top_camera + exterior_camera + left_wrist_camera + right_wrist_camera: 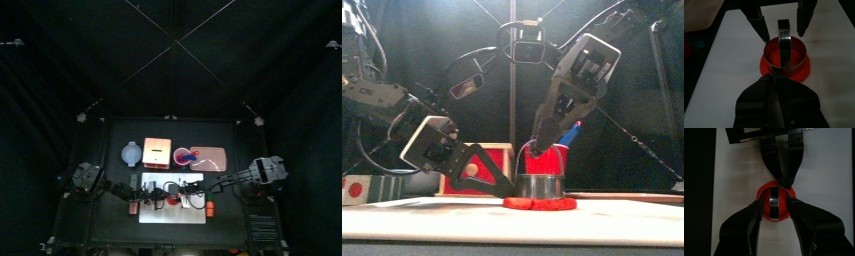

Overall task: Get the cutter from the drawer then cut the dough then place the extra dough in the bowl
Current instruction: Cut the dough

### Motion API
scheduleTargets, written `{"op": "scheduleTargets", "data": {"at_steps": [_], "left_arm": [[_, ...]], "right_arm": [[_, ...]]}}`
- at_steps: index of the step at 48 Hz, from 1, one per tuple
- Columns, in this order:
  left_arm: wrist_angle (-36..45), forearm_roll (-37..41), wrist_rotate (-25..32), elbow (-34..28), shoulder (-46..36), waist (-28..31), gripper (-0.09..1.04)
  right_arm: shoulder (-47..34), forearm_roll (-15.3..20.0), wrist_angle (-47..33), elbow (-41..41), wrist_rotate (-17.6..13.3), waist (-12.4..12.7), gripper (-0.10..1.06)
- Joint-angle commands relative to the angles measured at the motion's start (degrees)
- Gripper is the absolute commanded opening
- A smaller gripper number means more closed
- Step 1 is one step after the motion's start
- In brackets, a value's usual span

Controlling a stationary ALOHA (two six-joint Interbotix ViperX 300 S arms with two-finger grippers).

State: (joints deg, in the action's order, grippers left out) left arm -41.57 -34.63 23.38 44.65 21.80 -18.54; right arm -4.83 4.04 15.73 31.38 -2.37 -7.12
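Standing on the flat red dough disc (pixel 540 204), mid white cutting board (pixel 422 210): round metal cutter with wire handle (pixel 540 186). Over the board, left gripper (pixel 775 82) pinched narrow on that handle; right gripper (pixel 777 203) spread wide, straddling the cutter.

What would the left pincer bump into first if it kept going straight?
Probably the round metal cutter standing on the red dough. The left pincer points at its near wall and looks close, though depth is unclear.
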Motion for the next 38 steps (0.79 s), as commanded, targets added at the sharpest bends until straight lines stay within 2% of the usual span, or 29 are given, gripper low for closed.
{"op": "scheduleTargets", "data": {"at_steps": [1, 7, 24, 38], "left_arm": [[0.44, -0.18, 0.0, -0.88, -0.09, -0.35, 0.58], [0.44, -0.18, 0.0, -0.88, 0.0, -0.35, 0.58], [0.44, -0.97, 0.0, -0.7, 0.0, -0.35, 0.58], [0.44, -1.76, 0.0, -0.62, 0.0, -0.35, 0.58]], "right_arm": [[0.7, 0.0, 1.41, -1.85, -0.09, 0.18, 0.78], [0.35, 0.0, 2.11, -2.37, -0.09, 0.09, 0.74], [0.35, -0.62, 2.2, -2.72, 0.0, 0.0, 0.43], [4.39, -0.7, 2.2, -2.9, 0.09, -0.26, 0.41]]}}
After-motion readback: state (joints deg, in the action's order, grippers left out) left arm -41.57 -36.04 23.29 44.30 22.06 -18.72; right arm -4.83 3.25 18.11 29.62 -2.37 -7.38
